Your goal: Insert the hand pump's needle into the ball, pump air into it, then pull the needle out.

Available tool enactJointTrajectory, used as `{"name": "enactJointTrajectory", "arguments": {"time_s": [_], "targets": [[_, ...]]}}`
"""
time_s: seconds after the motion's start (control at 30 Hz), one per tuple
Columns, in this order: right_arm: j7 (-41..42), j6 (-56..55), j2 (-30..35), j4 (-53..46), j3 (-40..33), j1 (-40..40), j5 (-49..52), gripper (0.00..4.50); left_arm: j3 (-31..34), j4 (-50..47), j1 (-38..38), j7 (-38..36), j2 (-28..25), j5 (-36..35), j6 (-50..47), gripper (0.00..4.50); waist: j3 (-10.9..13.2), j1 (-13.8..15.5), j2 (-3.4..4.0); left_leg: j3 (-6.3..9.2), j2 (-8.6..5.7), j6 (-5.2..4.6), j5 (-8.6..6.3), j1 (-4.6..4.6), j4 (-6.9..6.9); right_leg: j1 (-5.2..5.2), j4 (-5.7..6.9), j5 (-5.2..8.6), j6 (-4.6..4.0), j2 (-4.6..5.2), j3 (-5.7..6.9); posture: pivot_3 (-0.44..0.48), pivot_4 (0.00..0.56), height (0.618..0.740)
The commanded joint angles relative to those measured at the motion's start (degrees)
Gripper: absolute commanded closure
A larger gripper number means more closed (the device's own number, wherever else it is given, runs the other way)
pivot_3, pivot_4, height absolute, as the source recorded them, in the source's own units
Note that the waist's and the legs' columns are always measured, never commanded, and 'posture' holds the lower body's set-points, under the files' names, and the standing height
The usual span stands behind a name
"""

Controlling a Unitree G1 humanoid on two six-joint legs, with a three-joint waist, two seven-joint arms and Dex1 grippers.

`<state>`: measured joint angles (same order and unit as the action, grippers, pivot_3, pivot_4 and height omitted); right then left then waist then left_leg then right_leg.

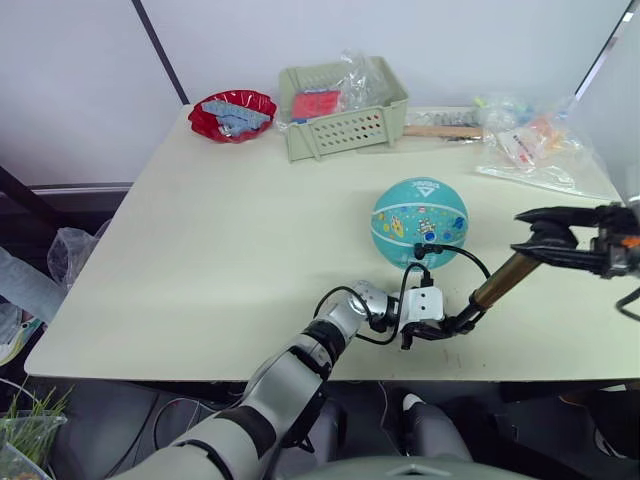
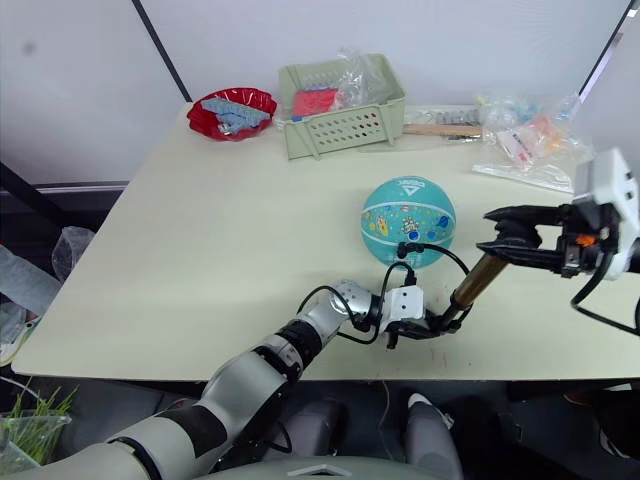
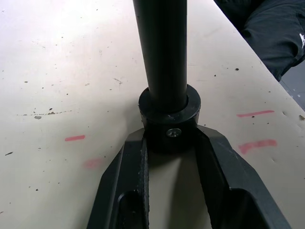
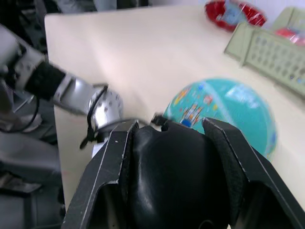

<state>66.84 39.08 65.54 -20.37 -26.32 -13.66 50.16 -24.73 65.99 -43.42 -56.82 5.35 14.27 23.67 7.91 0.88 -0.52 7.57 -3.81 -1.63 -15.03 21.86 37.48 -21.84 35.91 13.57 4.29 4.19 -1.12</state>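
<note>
Ball: one teal ball [image 1: 420,222] sits on our table [image 1: 200,260], near the front right, upright with its white triangle logo on top
Hand pump: one bronze-gold hand pump [image 1: 505,281] leans at a slant just right of the ball, lower black cap down by the table, upper handle raised to the right
Hose: one thin black hose [image 1: 462,253] loops from the pump's lower end up to the ball's front side
Needle: the small black fitting of the needle [image 1: 422,250] sits against the ball's lower front; we cannot tell how deep the pin goes
Left gripper: our left gripper [image 3: 170,143] is clamped on the pump's black lower cap, both fingers [image 3: 136,164] pressed to its sides
Right gripper: our right gripper [image 1: 545,232] is closed around the black handle at the pump's top end
Far edge: one red bowl [image 1: 232,114], one pale green basket [image 1: 345,112], one wooden stick [image 1: 442,131] and a pile of clear plastic bags [image 1: 535,145]
Markings: we count four red marks [image 3: 75,138] on the table beside the pump's base
</note>
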Motion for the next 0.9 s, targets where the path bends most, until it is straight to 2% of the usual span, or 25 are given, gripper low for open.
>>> {"name": "enactJointTrajectory", "arguments": {"time_s": [0.03, 0.1, 0.2, 0.4, 0.57, 0.63, 0.73, 0.9], "targets": [[-1.82, 1.37, 1.55, -0.67, -7.07, -3.62, 3.5, 2.87, -2.21, 4.11, 1.91, -0.17, -1.42, 3.37, -2.24, 3.52, 0.0, 0.0, 0.0, 0.0, 0.01, 0.0, 0.0, 0.01, 0.0, 0.0, 0.0, 0.0, 0.0, 0.0, 0.0, 0.0, 0.15, 0.74], [-2.52, 2.09, 1.04, -0.57, -7.38, -4.05, 4.27, 2.87, -2.26, 4.12, 1.95, -0.11, -1.34, 3.42, -2.21, 3.52, 0.0, 0.0, -0.01, -0.01, 0.01, 0.0, 0.0, 0.01, 0.0, -0.01, 0.0, 0.0, 0.0, 0.01, 0.0, 0.0, 0.15, 0.74], [-1.36, 1.66, 0.35, -2.21, -5.99, -0.35, 1.98, 2.87, -2.33, 4.12, 2.01, -0.04, -1.27, 3.47, -2.17, 3.52, 0.0, 0.01, 0.0, -0.01, 0.0, 0.0, 0.0, 0.01, 0.0, -0.01, 0.0, 0.0, 0.0, 0.02, -0.01, 0.0, 0.15, 0.74], [-2.5, -1.79, -4.96, -4.45, -0.41, 6.31, -2.34, 2.87, -2.32, 4.19, 1.85, 0.09, -1.19, 3.49, -2.22, 3.52, -0.13, -0.06, -0.2, -0.02, 0.01, 0.0, 0.0, -0.09, 0.0, 0.08, 0.0, 0.0, 0.02, -0.01, -0.01, 0.0, 0.15, 0.74], [-3.48, -11.1, -12.96, -1.92, 10.74, 13.66, -12.47, 2.87, -2.23, 4.24, 1.71, 0.15, -1.47, 3.43, -2.2, 3.52, -0.52, -0.15, -0.71, -0.01, 0.06, 0.0, 0.0, -0.19, 0.0, 0.13, 0.01, 0.01, 0.02, -0.08, -0.01, 0.0, 0.15, 0.74], [-3.37, -14.18, -13.97, -0.76, 13.22, 15.82, -16.18, 2.87, -2.12, 4.2, 1.69, 0.23, -1.48, 3.34, -2.27, 3.52, -0.61, -0.16, -0.79, 0.02, 0.08, 0.01, 0.0, -0.22, -0.01, 0.17, 0.01, 0.02, 0.02, -0.12, 0.01, 0.0, 0.15, 0.74], [-4.72, -18.28, -17.65, 1.41, 15.58, 17.3, -18.89, 2.87, -2.05, 4.1, 1.85, 0.21, -1.52, 3.24, -2.29, 3.52, -0.84, -0.21, -1.02, 0.01, 0.07, 0.01, 0.0, -0.25, -0.02, 0.18, 0.01, 0.02, 0.02, -0.13, 0.0, 0.0, 0.15, 0.74], [-5.84, -21.9, -21.64, 2.54, 16.49, 19.22, -20.07, 2.87, -2.07, 3.73, 2.13, -0.1, -1.71, 3.18, -2.36, 3.52, -0.89, -0.19, -0.98, 0.01, 0.09, 0.01, 0.0, -0.31, -0.01, 0.19, 0.03, 0.01, 0.02, -0.16, -0.02, 0.0, 0.15, 0.74]]}}
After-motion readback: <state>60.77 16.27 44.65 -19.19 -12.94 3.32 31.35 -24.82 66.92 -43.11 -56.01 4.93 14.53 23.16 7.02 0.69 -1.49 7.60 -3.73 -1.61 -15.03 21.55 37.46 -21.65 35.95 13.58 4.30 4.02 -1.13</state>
